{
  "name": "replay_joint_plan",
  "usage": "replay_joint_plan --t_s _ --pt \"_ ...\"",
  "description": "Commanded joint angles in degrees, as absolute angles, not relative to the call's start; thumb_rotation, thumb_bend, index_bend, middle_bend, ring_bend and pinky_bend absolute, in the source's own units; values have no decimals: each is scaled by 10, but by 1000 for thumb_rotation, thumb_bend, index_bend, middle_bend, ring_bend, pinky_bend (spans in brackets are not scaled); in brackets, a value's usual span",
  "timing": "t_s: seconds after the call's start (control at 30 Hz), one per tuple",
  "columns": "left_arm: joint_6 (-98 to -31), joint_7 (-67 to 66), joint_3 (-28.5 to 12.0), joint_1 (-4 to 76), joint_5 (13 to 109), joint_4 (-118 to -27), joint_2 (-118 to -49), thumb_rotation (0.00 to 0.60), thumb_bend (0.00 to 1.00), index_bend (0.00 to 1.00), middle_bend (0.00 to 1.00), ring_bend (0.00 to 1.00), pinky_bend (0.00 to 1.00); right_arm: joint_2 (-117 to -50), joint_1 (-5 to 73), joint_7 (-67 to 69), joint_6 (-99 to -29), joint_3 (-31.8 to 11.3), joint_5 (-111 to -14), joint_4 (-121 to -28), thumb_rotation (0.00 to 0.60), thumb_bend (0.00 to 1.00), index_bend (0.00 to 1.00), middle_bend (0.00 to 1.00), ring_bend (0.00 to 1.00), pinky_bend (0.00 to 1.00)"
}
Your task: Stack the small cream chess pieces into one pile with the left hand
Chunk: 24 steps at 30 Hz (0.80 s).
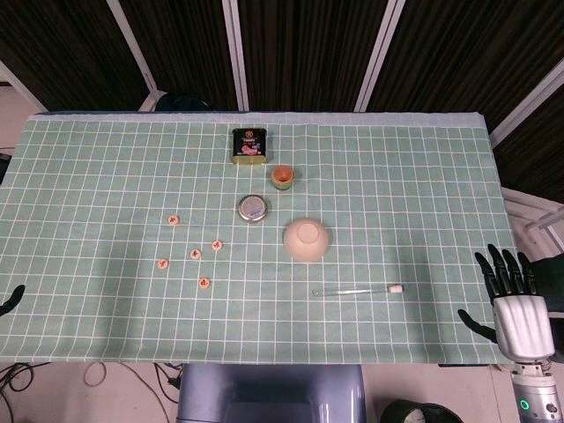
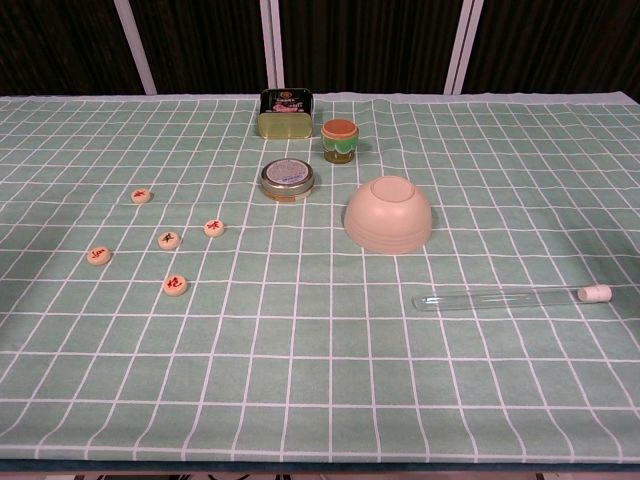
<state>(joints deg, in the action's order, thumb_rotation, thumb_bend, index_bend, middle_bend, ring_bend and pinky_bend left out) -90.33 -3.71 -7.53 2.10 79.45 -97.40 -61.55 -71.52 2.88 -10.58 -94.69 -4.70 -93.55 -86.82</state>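
A: Item, near to far: five cream chess pieces [image 2: 175, 285] scattered apart, left half of table [image 1: 88, 308].
B: Handling?
A: Likely light, rigid, smooth discs; pinch at rims. Left hand [image 1: 11, 300] barely visible, state undeterminable; right hand [image 1: 511, 295] empty, fingers spread.

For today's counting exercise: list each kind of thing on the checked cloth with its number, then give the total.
Chess pieces: 5
Tins: 2
Cup: 1
Bowl: 1
Tube: 1
Total: 10
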Motion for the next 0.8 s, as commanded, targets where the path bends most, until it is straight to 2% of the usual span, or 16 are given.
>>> replay_joint_plan --t_s 0.03,0.8 --pt "-904 -37 -75 21 795 -974 -616 600 199 79 0 0 0 -715 29 -106 -946 -47 -936 -868 600 232 90 13 0 0" --pt "-898 -37 -75 26 794 -968 -621 600 173 81 0 0 0 -714 28 -103 -946 -48 -931 -872 600 233 89 13 0 0"
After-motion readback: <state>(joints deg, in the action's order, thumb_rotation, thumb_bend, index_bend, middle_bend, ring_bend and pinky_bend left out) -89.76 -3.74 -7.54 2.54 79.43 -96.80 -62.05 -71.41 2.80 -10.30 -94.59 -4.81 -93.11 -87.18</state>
